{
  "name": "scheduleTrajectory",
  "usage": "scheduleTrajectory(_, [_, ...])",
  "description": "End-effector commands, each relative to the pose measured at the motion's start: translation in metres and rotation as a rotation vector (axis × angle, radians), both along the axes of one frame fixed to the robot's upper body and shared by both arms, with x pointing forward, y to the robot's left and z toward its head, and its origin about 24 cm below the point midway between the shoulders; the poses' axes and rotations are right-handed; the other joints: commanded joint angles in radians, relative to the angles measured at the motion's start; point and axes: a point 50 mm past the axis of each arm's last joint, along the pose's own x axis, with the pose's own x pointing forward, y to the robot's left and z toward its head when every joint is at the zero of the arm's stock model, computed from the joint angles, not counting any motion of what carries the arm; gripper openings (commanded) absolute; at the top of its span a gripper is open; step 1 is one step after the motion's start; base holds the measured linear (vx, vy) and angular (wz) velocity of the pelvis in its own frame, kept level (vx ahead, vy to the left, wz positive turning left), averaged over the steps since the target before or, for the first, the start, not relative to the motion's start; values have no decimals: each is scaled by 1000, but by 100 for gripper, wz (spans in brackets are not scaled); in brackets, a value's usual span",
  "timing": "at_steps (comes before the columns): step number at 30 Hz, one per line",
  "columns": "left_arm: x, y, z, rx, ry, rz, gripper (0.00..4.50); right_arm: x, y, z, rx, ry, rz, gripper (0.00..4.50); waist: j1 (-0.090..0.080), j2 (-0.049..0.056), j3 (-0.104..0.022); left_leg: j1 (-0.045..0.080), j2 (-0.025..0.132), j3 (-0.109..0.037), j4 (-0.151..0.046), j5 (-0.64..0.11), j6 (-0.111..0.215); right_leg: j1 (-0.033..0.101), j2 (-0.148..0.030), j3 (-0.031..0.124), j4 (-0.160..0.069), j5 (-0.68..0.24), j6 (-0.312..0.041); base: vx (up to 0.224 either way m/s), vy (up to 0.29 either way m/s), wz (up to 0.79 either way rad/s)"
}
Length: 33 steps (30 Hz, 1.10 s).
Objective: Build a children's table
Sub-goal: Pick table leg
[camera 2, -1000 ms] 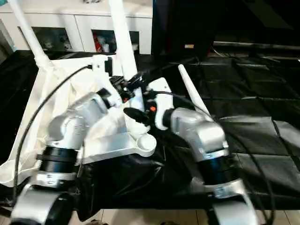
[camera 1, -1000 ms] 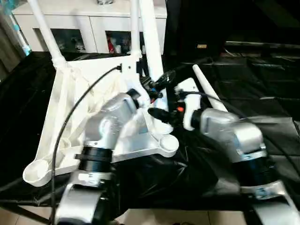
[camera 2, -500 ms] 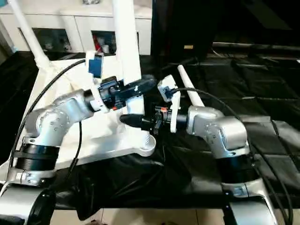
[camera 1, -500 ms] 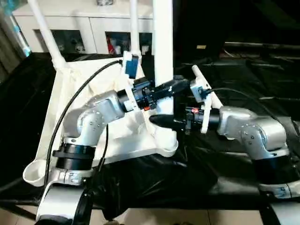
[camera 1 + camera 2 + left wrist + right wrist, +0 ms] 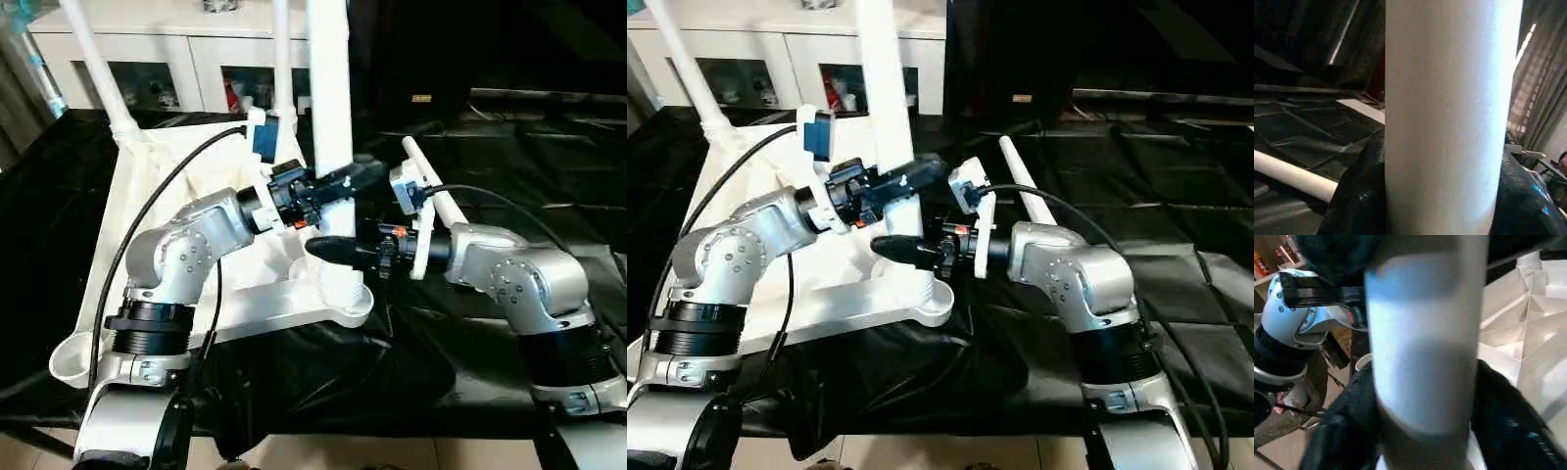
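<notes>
The children's table top (image 5: pixel 147 225) lies upside down on black cloth, ribbed side up. Two white legs (image 5: pixel 98 59) (image 5: pixel 281 59) stand in its far corner sockets. A third leg (image 5: pixel 331 108) stands upright in the near right socket (image 5: pixel 345 294). My left gripper (image 5: pixel 339 182) is shut on this leg at mid-height, its black fingers (image 5: pixel 1359 196) on both sides of the tube (image 5: pixel 1449 122). My right gripper (image 5: pixel 329 251) is shut on the same leg just above the socket, with its fingers (image 5: pixel 1508 421) hugging the tube. Another leg (image 5: pixel 437 192) lies on the cloth behind my right arm.
The near left socket (image 5: pixel 73 357) holds nothing. A white cabinet with glass doors (image 5: pixel 196 44) stands behind the work. Black cloth (image 5: pixel 529 157) covers the surface to the right, and its front edge (image 5: pixel 392 431) runs just below my arms.
The third leg went from leaning to standing upright in the near right socket. Both forearms swung outward, and my right gripper closed around the leg's lower part.
</notes>
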Motion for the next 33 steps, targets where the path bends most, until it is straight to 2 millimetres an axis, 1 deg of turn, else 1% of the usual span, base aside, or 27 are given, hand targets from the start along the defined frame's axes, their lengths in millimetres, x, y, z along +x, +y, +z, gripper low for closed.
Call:
scheduleTrajectory(1, [-8, -10, 11, -50, -35, -83, 190, 9, -11, -11, -67, 35, -121, 218, 4, -4, -83, 13, 8, 2, -64, -174, 13, 69, -36, 32, -61, -205, -211, 0, 0, 0])
scheduleTrajectory(2, [-7, -10, 11, -50, -35, -79, 190, 9, -11, -12, -67, 37, -122, 218, 5, -1, -84, 14, 9, 2, -64, -168, 14, 69, -37, 32, -59, -202, -212, 0, 0, 0])
scheduleTrajectory(3, [-7, -10, 11, -50, -34, -76, 190, 9, -11, -13, -68, 38, -123, 204, 6, -1, -84, 13, 9, 2, -63, -165, 14, 68, -37, 33, -59, -197, -212, 0, 0, 0])
scheduleTrajectory(6, [-7, -9, 11, -47, -32, -70, 190, 10, -11, -14, -72, 38, -126, 193, 6, -1, -84, 13, 8, 2, -64, -165, 14, 68, -37, 32, -59, -199, -211, 0, 0, 0])
scheduleTrajectory(7, [-7, -9, 10, -45, -32, -68, 190, 10, -11, -14, -73, 36, -127, 193, 5, -8, -84, 11, 7, 4, -63, -161, 16, 70, -37, 33, -60, -198, -209, 0, 0, 0])
scheduleTrajectory(10, [-6, -10, 8, -36, -28, -56, 190, 11, -12, -13, -78, 31, -133, 190, 6, -3, -84, 12, 8, 3, -63, -159, 17, 68, -37, 33, -60, -203, -209, 0, 0, 0])
scheduleTrajectory(13, [-5, -11, 6, -20, -17, -33, 190, 12, -12, -14, -86, 26, -143, 190, 6, -3, -84, 12, 8, 3, -63, -159, 17, 68, -37, 33, -59, -198, -210, 0, 0, 0])
scheduleTrajectory(15, [0, -12, 4, 9, -5, 20, 190, 13, -12, -15, -92, 23, -154, 190, 5, -4, -84, 12, 8, 3, -62, -161, 17, 68, -37, 33, -60, -201, -209, 0, 0, 0])
scheduleTrajectory(16, [1, -13, 3, 18, -1, 41, 246, 13, -12, -15, -95, 22, -159, 189, 6, -4, -84, 12, 9, 3, -62, -159, 17, 68, -38, 34, -60, -202, -207, 0, 0, 0])
scheduleTrajectory(17, [6, -13, 2, 45, 6, 100, 260, 14, -12, -16, -100, 20, -169, 189, 6, -3, -84, 12, 8, 3, -62, -159, 16, 68, -37, 33, -60, -201, -206, 0, 0, 0])
scheduleTrajectory(19, [14, -14, -1, 89, 34, 214, 260, 15, -12, -17, -109, 17, -184, 189, 5, -4, -82, 12, 9, 3, -62, -162, 6, 66, -36, 34, -63, -215, -197, 0, 0, 0])
scheduleTrajectory(20, [16, -14, -2, 94, 43, 234, 260, 15, -11, -17, -110, 17, -186, 189, 6, -4, -83, 14, 8, 3, -62, -164, 4, 66, -36, 33, -64, -220, -195, 0, 0, 0])
scheduleTrajectory(21, [19, -14, -3, 108, 63, 278, 260, 15, -11, -18, -113, 16, -191, 189, 5, -7, -83, 10, 6, 3, -62, -167, 5, 70, -37, 33, -63, -229, -190, 0, 0, 0])
scheduleTrajectory(22, [19, -16, -4, 118, 61, 285, 260, 16, -11, -18, -114, 16, -192, 189, 7, -14, -85, 10, 6, 3, -61, -156, 9, 71, -38, 33, -63, -225, -185, 0, 0, 0])
scheduleTrajectory(23, [19, -16, -4, 120, 60, 285, 260, 16, -10, -18, -114, 16, -192, 189, 8, -12, -85, 9, 7, 2, -61, -152, 12, 71, -39, 33, -62, -223, -186, 0, 0, 0])
scheduleTrajectory(24, [19, -18, -4, 125, 58, 287, 260, 16, -10, -18, -115, 15, -192, 189, 6, -14, -85, 6, 6, 3, -61, -142, 17, 72, -39, 32, -61, -220, -183, 0, 0, 0])
scheduleTrajectory(25, [18, -19, -4, 124, 57, 294, 230, 17, -10, -18, -117, 14, -192, 189, 5, -14, -85, 6, 6, 4, -60, -139, 22, 70, -38, 33, -63, -216, -185, 0, 0, 0])
scheduleTrajectory(26, [18, -20, -4, 116, 61, 296, 223, 17, -10, -18, -118, 13, -192, 189, 5, -13, -85, 7, 6, 4, -59, -136, 25, 70, -38, 33, -62, -213, -187, 0, 0, 0])
scheduleTrajectory(28, [18, -21, -4, 109, 64, 293, 223, 18, -9, -18, -119, 11, -194, 189, 7, -14, -85, 6, 6, 5, -58, -130, 33, 70, -38, 32, -62, -207, -191, 0, 0, 0])
scheduleTrajectory(29, [17, -22, -4, 106, 65, 292, 204, 18, -9, -18, -119, 10, -196, 189, 7, -14, -84, 7, 6, 5, -58, -133, 34, 69, -38, 32, -63, -212, -191, 0, 0, 0])
scheduleTrajectory(30, [17, -22, -4, 107, 66, 295, 195, 19, -8, -18, -121, 8, -199, 189, 7, -14, -85, 7, 7, 5, -58, -136, 34, 68, -38, 32, -63, -218, -192, 0, 0, 0])
scheduleTrajectory(33, [18, -23, -3, 101, 58, 293, 189, 20, -8, -17, -134, -17, -199, 189, 7, -13, -83, 8, 7, 5, -59, -156, 29, 66, -39, 31, -67, -246, -186, 0, 0, 0])
